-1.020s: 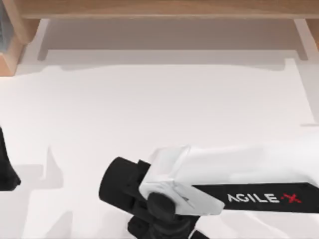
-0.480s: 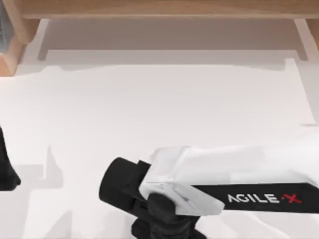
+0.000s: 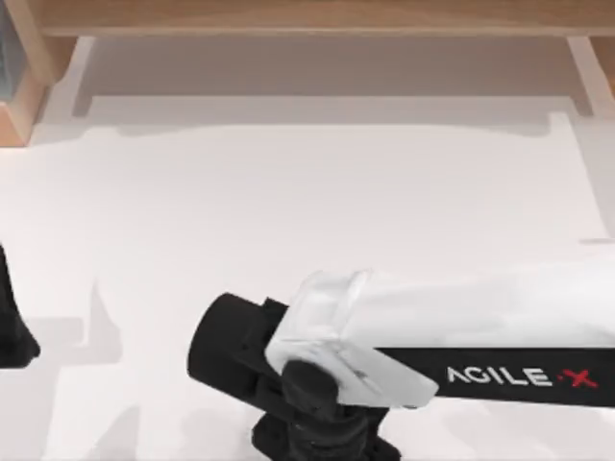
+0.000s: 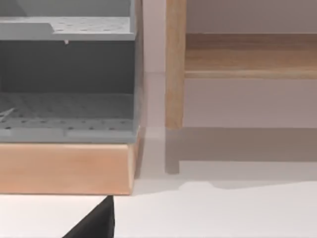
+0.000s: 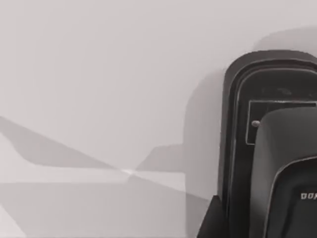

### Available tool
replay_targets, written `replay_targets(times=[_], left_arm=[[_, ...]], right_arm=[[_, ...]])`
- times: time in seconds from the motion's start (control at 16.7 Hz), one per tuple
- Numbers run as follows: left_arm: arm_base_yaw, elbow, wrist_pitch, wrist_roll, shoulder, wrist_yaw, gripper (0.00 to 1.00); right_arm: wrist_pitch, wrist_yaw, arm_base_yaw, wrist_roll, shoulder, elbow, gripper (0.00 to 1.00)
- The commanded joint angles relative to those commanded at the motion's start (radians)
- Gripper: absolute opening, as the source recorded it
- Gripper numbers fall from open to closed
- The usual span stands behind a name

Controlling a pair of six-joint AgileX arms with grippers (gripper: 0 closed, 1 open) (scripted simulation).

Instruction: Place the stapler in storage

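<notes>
The stapler (image 5: 237,129) is a black, rounded oblong with a thin light-grey edge. It is held in my right gripper just above the white table, close under my right wrist camera. My right arm reaches in from the right of the top view, and its gripper (image 3: 317,434) points down near the table's front edge, gripping the stapler. Its black wrist hides the fingers from above. My left gripper (image 3: 12,327) is parked at the far left edge of the table.
A wooden shelf unit (image 3: 307,17) runs along the back. At the back left stands a wooden box with grey perforated trays (image 4: 67,116). A wooden upright (image 4: 175,64) rises beside it. White tabletop (image 3: 317,202) lies between the arm and the shelf.
My right arm has shifted slightly away from the front edge of the table. The left arm has not moved.
</notes>
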State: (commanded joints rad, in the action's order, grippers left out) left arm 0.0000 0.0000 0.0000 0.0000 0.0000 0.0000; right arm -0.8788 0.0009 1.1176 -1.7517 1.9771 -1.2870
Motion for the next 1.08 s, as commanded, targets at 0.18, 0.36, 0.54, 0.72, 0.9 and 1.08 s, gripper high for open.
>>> replay_targets(times=[0.18,0.36,0.54,0.72,0.9,1.08], left_arm=[[0.000,0.000,0.000,0.000,0.000,0.000,1.00],[0.000,0.000,0.000,0.000,0.000,0.000,1.00],[0.000,0.000,0.000,0.000,0.000,0.000,1.00],[0.000,0.000,0.000,0.000,0.000,0.000,1.00],[0.000,0.000,0.000,0.000,0.000,0.000,1.00],[0.000,0.000,0.000,0.000,0.000,0.000,1.00]], right_arm=[[-0.049,0.000,0.000,0.002,-0.024,-0.027,0.00],[-0.047,0.001,0.000,0.001,-0.020,-0.025,0.00],[-0.049,0.011,-0.023,0.028,-0.034,-0.046,0.00],[-0.061,0.044,-0.115,0.127,-0.070,-0.119,0.00],[-0.084,0.087,-0.268,0.283,-0.112,-0.228,0.00],[-0.129,0.130,-0.473,0.501,-0.138,-0.354,0.00]])
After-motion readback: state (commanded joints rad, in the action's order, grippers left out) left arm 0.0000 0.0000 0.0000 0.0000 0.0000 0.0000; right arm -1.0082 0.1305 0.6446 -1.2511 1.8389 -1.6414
